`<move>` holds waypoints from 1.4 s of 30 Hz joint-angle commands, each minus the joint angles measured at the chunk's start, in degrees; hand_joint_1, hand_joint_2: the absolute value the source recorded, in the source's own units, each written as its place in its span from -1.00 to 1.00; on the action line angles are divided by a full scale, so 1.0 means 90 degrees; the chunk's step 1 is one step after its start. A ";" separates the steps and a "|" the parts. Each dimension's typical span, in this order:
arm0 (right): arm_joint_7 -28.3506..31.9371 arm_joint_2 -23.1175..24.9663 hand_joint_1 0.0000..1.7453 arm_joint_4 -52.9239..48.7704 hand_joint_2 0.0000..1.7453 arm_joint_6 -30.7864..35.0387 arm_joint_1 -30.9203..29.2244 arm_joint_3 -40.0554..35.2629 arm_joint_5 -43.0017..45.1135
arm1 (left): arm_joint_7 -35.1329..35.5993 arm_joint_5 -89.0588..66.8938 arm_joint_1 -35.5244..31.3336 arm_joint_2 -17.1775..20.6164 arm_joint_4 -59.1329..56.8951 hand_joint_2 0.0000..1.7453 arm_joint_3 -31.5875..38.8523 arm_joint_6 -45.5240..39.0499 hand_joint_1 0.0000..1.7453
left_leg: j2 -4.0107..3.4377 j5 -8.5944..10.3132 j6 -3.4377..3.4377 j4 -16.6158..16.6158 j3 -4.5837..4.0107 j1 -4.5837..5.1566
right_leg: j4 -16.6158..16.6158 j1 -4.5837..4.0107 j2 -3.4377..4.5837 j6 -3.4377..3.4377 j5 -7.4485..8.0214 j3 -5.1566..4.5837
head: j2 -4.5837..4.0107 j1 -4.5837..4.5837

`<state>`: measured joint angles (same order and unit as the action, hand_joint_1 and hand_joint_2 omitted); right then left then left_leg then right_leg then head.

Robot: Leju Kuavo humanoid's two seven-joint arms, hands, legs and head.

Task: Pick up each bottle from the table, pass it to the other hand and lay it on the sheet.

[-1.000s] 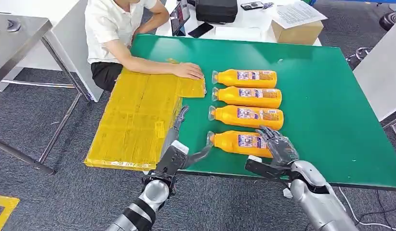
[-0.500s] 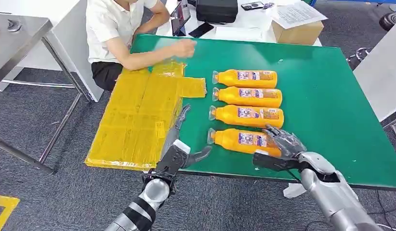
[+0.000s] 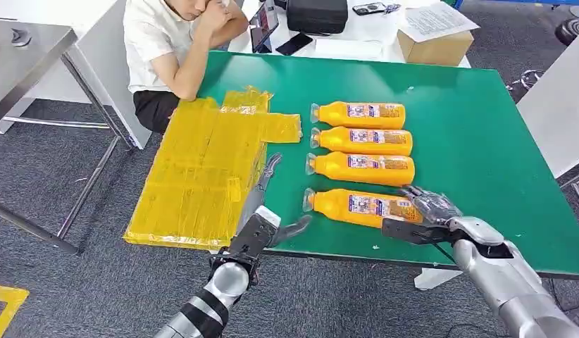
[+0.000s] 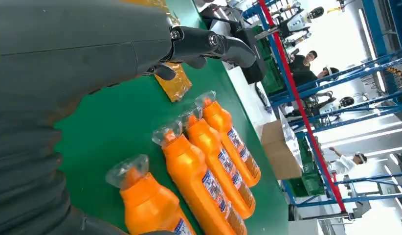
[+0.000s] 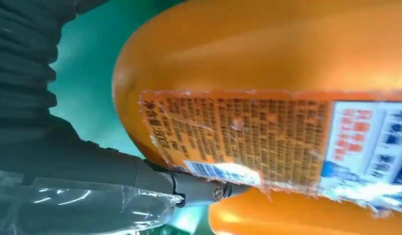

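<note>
Several orange bottles lie side by side on the green table (image 3: pixel 477 127), caps toward the yellow sheet (image 3: pixel 202 169). My right hand (image 3: pixel 431 211) is at the base end of the nearest bottle (image 3: pixel 357 206), with fingers spread over the base and the thumb on its near side. That bottle (image 5: pixel 267 58) lies flat on the table, with a finger against its far side in the right wrist view. My left hand (image 3: pixel 262 211) hovers open at the table's front edge, between the sheet and the nearest bottle's cap (image 4: pixel 128 169), holding nothing.
A person (image 3: pixel 174 42) sits at the far left corner, elbow by the sheet's far end and hand raised. A cardboard box (image 3: pixel 434 46), papers and a black bag (image 3: pixel 316 14) sit on the white table behind. Bare green surface lies right of the bottles.
The person's hand lifted off the sheet and went up to the face. My right hand slid right along the nearest bottle to its base end. The left hand stayed put.
</note>
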<state>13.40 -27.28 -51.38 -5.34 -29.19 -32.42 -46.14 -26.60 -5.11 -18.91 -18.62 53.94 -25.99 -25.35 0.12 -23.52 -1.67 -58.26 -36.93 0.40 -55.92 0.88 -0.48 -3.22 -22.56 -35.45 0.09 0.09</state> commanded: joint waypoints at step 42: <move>0.1517 0.2392 1.00 -0.2376 1.00 0.1771 0.3401 0.3247 0.2223 | -0.1489 0.0475 0.2521 0.1149 0.3616 1.00 -0.1128 -0.0841 -1.00 | -0.0003 -0.0048 0.0014 0.0015 0.0065 -0.0015 | 0.0009 -0.0013 0.0005 0.0009 -0.0051 0.0064 | 0.0000 0.0000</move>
<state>26.38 -10.64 -65.79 9.09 -5.47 -12.26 -28.02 -37.73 1.02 -7.27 -15.56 70.32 -30.06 -29.18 0.23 -23.71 -1.65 -58.23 -36.97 0.30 -55.92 0.80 -0.60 -3.25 -22.80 -35.43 0.09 0.09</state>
